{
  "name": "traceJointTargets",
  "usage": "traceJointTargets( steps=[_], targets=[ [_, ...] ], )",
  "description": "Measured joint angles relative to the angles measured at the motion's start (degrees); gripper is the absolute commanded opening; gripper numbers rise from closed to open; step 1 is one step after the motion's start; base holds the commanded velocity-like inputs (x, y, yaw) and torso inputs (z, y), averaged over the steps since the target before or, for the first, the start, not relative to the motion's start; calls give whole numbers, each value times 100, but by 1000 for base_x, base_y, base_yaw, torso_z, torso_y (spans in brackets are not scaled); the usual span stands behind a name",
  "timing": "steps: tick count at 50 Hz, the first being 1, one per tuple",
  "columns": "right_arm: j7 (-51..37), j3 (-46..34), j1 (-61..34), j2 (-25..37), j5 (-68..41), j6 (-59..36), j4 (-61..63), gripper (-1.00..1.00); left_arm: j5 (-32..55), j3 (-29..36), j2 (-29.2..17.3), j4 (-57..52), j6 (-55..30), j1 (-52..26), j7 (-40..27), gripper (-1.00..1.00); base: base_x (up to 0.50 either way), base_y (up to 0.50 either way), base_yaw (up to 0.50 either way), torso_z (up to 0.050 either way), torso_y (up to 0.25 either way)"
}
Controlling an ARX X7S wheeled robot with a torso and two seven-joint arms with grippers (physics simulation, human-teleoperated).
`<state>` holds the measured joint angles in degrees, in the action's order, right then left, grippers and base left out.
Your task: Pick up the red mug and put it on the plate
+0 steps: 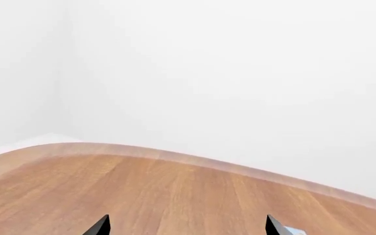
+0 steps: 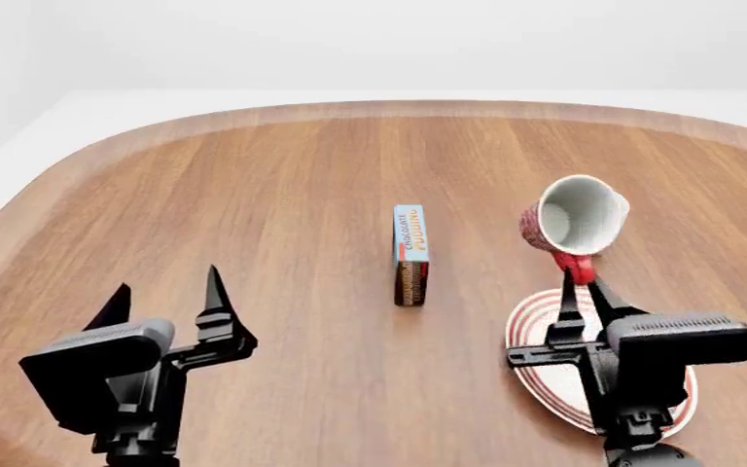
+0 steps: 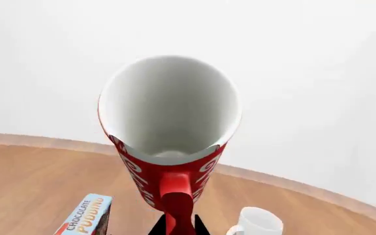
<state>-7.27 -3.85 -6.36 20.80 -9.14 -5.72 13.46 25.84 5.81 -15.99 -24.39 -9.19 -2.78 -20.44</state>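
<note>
The red mug [image 2: 574, 218] hangs in the air above the table, tilted so its white inside faces the head camera. My right gripper [image 2: 582, 292] is shut on its red handle [image 3: 176, 203]; the wrist view looks straight into the mug [image 3: 170, 127]. The plate [image 2: 529, 336], white with red rings, lies on the table below and near the mug, partly hidden by my right arm. My left gripper [image 2: 166, 297] stands open over bare wood at the front left, nothing between its fingertips [image 1: 100, 226].
A chocolate pudding box [image 2: 410, 253] stands on edge in the middle of the wooden table [image 2: 283, 195]. A plain white mug [image 3: 256, 223] shows in the right wrist view, beyond the red mug. The table's curved far edge meets white surroundings.
</note>
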Motion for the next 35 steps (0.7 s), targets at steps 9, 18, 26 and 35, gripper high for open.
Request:
traceJointTargets(
  steps=[9, 18, 26, 35],
  targets=[
    [-529, 720, 392, 61, -375, -645, 546, -100, 40, -8, -20, -27, -10, -16, -30, 100, 0, 0, 0, 0, 0],
    [-771, 1408, 838, 221, -940, -1397, 1114, -100, 60, 1, -36, -49, 1, -12, -49, 100, 0, 0, 0, 0, 0],
    [-852, 1763, 1026, 399, -1379, -2042, 1397, -100, 74, 8, -47, -42, 22, -17, -57, 100, 0, 0, 0, 0, 1],
    [-840, 1887, 1074, 650, -1733, -2706, 1527, -100, 83, 20, -58, -29, 49, -17, -66, 100, 0, 0, 0, 0, 0]
  ],
)
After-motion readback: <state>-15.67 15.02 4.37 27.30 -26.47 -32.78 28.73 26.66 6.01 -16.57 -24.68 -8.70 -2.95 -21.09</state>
